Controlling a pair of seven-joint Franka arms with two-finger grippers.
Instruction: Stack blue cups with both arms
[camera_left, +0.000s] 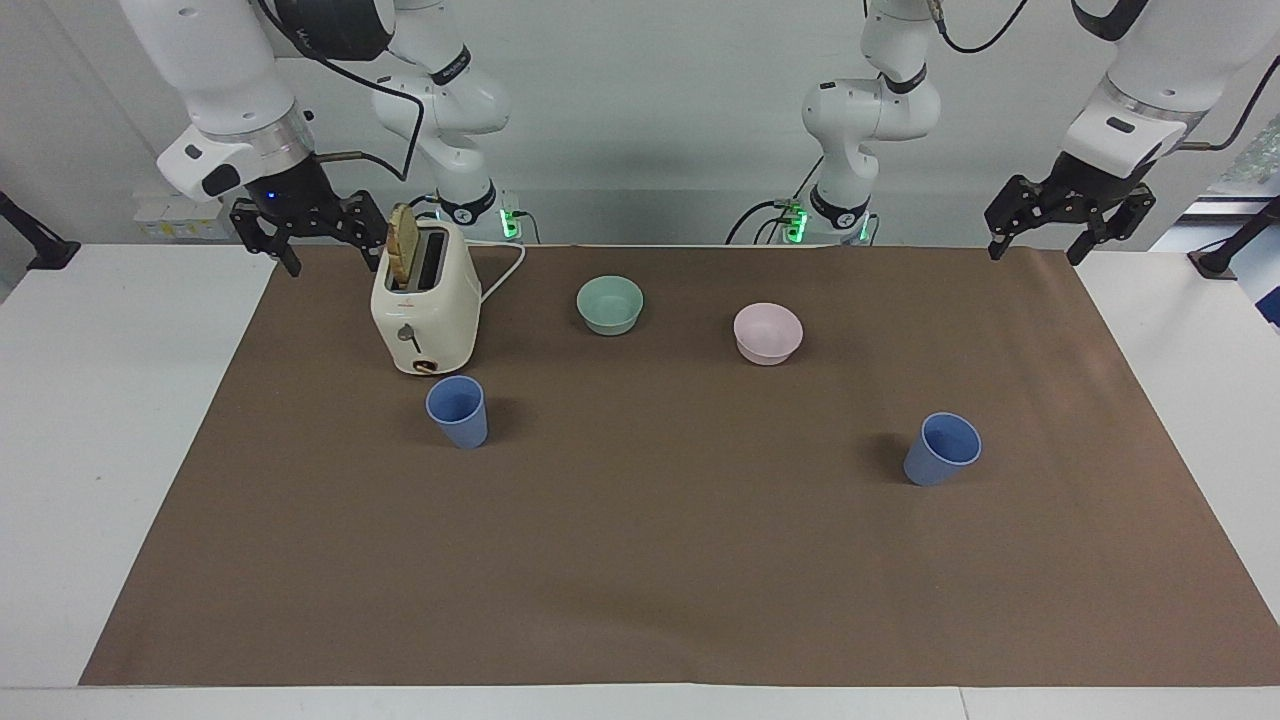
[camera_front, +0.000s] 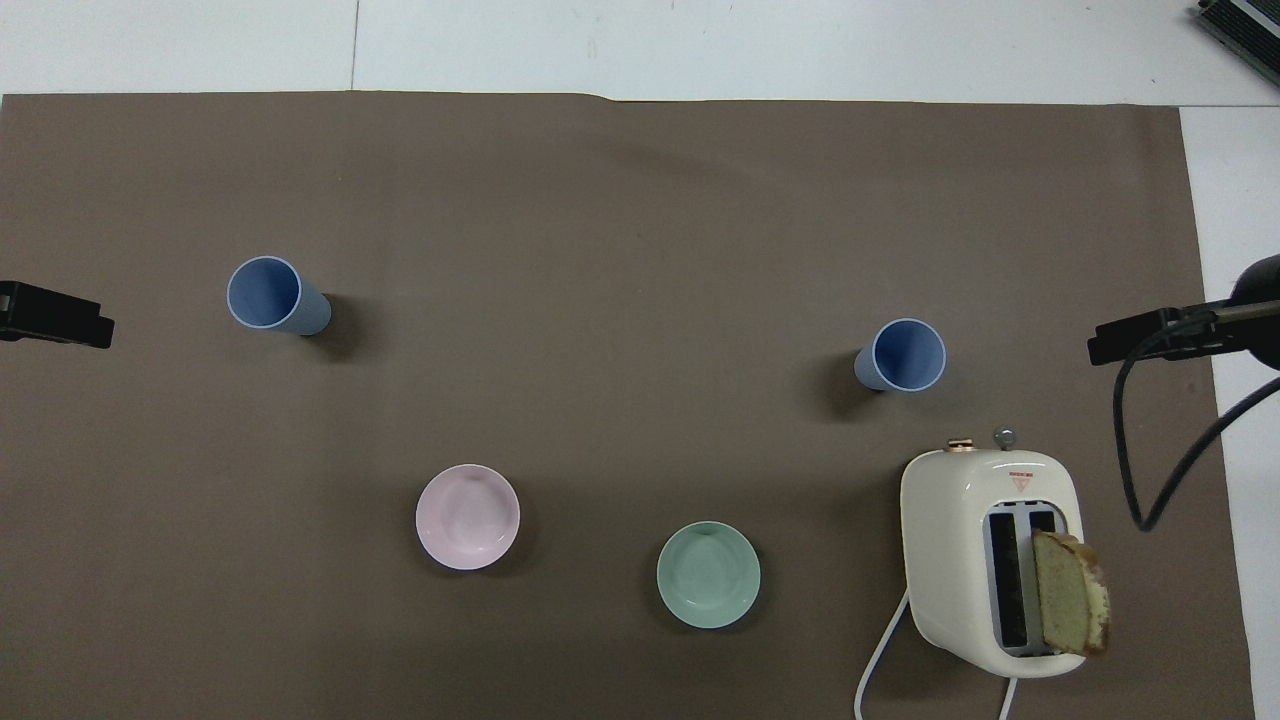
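Your right tool (camera_left: 313, 232) hangs over the worktop's (camera_left: 100, 400) robot-side edge at the right arm's end, at the corner of the brown mat (camera_left: 680, 560). Its fingers are spread wide and hold nothing. Just beside it, toward the left arm's end, stands the toaster (camera_left: 424, 311) with a slice of bread (camera_left: 401, 244) sticking up from one slot.

Your left tool (camera_left: 1067, 215) hangs over the mat's corner at the left arm's end, its fingers also spread wide and empty. In the overhead view only a dark tip of each tool shows at the frame's sides, the left (camera_front: 55, 316) and the right (camera_front: 1150, 335).

The two bowls sit between your tools. The green bowl (camera_left: 610, 304) is closer to the toaster, the pink bowl (camera_left: 767, 333) closer to the left tool, and they are apart from each other.

Farther out from your tools are the cups, both upright, mouths up, well apart. One cup (camera_left: 457, 410) stands just past the toaster from the right tool. The other cup (camera_left: 941, 448) stands out from the left tool, farther from the robots than the pink bowl. Neither tool touches a cup.
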